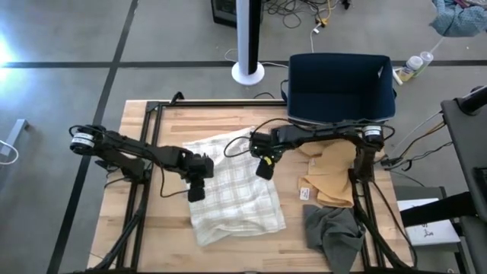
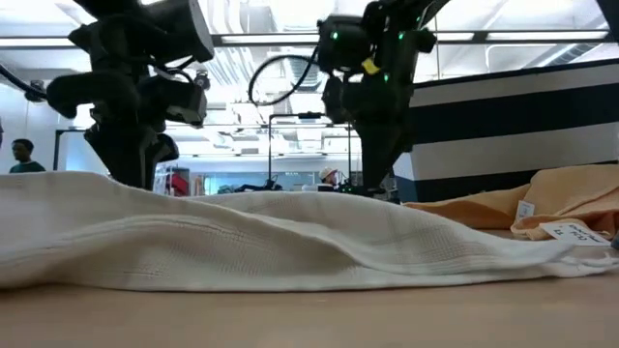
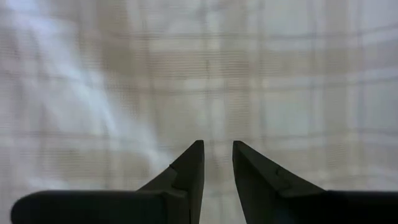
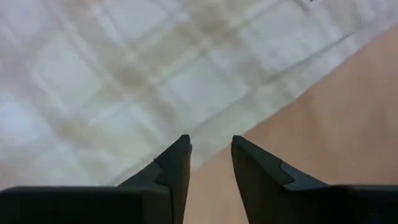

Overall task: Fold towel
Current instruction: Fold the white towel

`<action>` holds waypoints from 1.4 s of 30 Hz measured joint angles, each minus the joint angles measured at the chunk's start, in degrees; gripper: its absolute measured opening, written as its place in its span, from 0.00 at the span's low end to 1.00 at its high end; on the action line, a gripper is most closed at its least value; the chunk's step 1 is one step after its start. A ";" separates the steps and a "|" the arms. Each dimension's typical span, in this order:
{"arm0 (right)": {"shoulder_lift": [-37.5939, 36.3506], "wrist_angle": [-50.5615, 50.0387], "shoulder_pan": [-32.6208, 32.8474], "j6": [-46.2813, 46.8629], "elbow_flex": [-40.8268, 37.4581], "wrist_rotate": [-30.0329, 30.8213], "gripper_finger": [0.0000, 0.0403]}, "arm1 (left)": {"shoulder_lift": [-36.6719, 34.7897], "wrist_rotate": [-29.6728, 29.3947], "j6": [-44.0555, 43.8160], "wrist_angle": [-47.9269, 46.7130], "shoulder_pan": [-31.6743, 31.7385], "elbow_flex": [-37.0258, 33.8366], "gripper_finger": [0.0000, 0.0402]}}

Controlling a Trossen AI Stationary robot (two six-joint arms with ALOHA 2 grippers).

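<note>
Checked towel [image 2: 242,246]: nearest the low camera, spread white and plaid across the middle of the wooden table [image 1: 152,236], rumpled, not yet folded.
Left gripper [image 1: 196,192]: centre-left of the high view, over the towel's left part; fingers [image 3: 189,168] slightly parted with only cloth beyond them, grasping nothing, likely poised to pinch an edge.
Right gripper [image 1: 264,169]: centre of the high view, above the towel's right edge where cloth meets bare wood; jaws a little apart, empty, apparently lined up on that border.
Tan cloth [image 1: 331,179]: right of centre, set aside.
Grey cloth [image 1: 335,232]: lower right, crumpled.
Dark bin [image 1: 340,84]: upper right, over the table's back edge.
</note>
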 joint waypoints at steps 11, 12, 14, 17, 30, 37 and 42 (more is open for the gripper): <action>-1.84 0.91 18.46 36.48 -0.47 -2.02 0.41 | -3.17 5.31 -4.45 10.03 -3.33 -2.07 0.19; -1.81 1.14 20.43 39.38 -0.71 -2.08 0.42 | -3.26 5.86 -5.11 12.29 -4.37 -2.31 0.19; -1.77 3.44 24.12 44.14 -1.51 -1.55 0.44 | -3.34 6.05 -6.85 16.38 -6.85 -2.50 0.19; -1.68 5.53 28.84 48.51 -2.76 1.35 0.46 | -3.12 5.91 -9.58 22.08 -12.10 -2.54 0.19; -0.99 16.96 35.30 28.13 -9.00 11.04 0.43 | -1.31 -5.14 -39.94 25.18 -34.93 -1.72 0.19; -0.62 19.61 37.84 21.81 -9.15 10.57 0.43 | 2.96 -10.72 -51.23 25.76 -43.34 0.29 0.20; -0.61 21.44 39.83 23.03 -9.15 10.80 0.44 | 8.28 -11.52 -52.20 25.85 -44.20 1.60 0.28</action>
